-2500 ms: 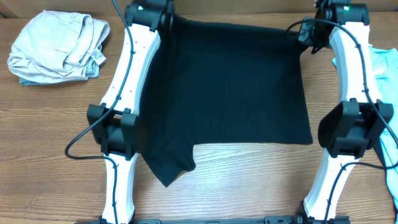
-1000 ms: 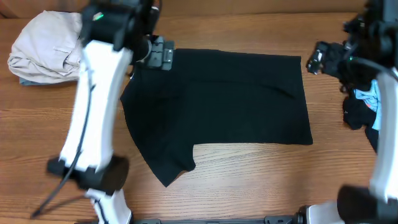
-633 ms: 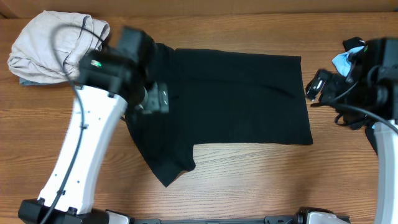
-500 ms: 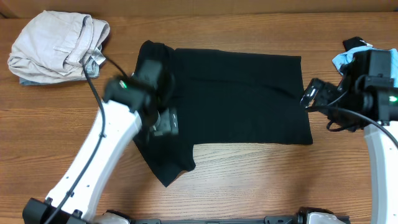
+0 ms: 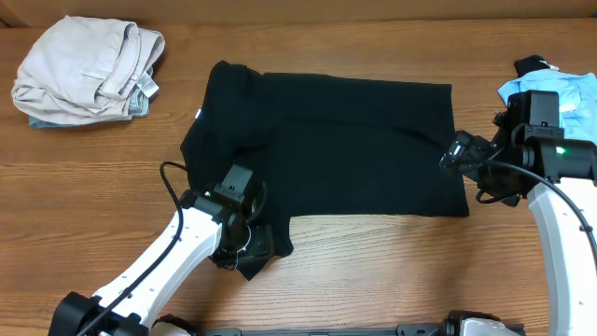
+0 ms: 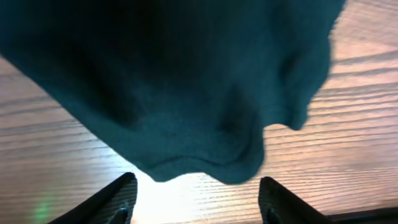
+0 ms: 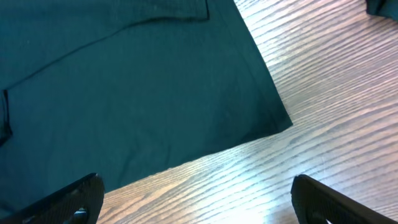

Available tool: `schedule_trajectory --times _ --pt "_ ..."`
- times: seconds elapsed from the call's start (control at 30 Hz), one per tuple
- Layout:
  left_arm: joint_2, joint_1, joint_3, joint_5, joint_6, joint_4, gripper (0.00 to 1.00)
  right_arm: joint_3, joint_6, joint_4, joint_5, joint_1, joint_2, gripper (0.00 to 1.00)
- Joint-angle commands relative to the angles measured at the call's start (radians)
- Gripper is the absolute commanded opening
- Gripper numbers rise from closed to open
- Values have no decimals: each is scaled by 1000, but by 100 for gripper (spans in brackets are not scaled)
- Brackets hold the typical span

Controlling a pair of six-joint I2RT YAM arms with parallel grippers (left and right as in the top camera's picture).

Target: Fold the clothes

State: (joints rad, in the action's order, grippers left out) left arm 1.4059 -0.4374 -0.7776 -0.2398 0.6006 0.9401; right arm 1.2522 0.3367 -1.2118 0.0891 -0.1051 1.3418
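Forearm outstretched, left end effector (image 6: pixel 196 182) above shirt (image 6: pixel 186 81).

Wood-grain desk (image 5: pixel 373 271). Black shirt (image 5: pixel 354 140) spread flat mid-desk, sleeve rumpled near left. Beige bundle (image 5: pixel 84 65) heaped in far left corner. Light blue piece (image 5: pixel 560 86) at right edge, possibly touching a dark scrap (image 5: pixel 530 65).
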Motion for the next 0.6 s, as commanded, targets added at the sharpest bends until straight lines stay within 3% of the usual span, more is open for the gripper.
schedule_trajectory --times 0.0,0.27,0.47,0.57 --pt "14 -6 45 -13 13 -25 63 -18 5 20 -4 -3 0 100" --pt "93 -7 57 54 64 -41 62 -85 5 74 10 -3 1 99" --pt "186 -8 57 59 67 -58 68 -128 10 117 9 -3 1 90" --pt "228 -8 57 59 66 -71 64 -145 10 142 1 -3 2 88"
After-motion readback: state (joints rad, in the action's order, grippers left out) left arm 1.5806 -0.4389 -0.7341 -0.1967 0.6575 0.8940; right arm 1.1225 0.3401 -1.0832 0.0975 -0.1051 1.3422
